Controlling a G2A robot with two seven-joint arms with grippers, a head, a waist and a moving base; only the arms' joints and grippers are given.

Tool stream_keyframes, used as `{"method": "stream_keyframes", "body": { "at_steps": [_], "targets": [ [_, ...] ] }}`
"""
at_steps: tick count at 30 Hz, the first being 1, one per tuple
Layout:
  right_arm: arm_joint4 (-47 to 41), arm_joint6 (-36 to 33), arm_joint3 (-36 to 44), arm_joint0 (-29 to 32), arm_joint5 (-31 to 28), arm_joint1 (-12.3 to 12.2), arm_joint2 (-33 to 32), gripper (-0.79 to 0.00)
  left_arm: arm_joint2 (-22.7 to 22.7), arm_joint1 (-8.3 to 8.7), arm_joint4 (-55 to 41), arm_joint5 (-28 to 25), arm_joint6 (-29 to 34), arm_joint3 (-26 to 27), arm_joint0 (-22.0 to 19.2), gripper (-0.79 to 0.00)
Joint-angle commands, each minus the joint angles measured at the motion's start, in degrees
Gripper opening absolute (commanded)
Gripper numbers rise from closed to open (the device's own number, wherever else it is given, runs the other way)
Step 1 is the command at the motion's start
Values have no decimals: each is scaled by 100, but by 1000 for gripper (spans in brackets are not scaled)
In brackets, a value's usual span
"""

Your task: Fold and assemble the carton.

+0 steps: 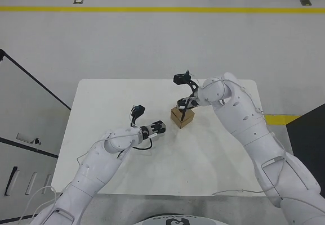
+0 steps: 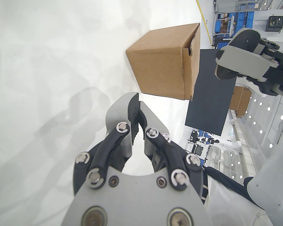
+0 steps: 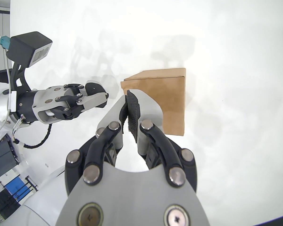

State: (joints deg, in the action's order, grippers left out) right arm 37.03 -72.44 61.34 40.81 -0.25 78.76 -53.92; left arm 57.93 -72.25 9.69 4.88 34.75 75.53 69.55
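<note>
Top view: one carton (image 1: 182, 116), one table (image 1: 207, 163)

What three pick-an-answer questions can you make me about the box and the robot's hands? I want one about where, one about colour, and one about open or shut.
1. Where is the carton?
A) on the white table
B) on the floor
C) up in the air

2. What colour is the carton?
A) blue
B) brown
C) green

3. How is the left hand?
A) wide open
B) shut on the carton
C) shut, holding nothing

Answers:
1 A: the top view shows it resting on the tabletop.
2 B: its cardboard sides are plain brown.
3 C: the hand is closed tight, and the carton sits apart in front of it.
</note>
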Motion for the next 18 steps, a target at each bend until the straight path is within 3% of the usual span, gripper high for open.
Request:
{"method": "stream_keyframes", "body": {
  "at_steps": [1,18],
  "targets": [
    [-18,-9,-55,-1,15,6,28,-785,-1,-2,-10,0,6,-9,-6,-785],
    [-158,98,-697,-169,37,121,368,-785,-19,-13,-9,-6,1,-64,-31,-785]
  ]
}}
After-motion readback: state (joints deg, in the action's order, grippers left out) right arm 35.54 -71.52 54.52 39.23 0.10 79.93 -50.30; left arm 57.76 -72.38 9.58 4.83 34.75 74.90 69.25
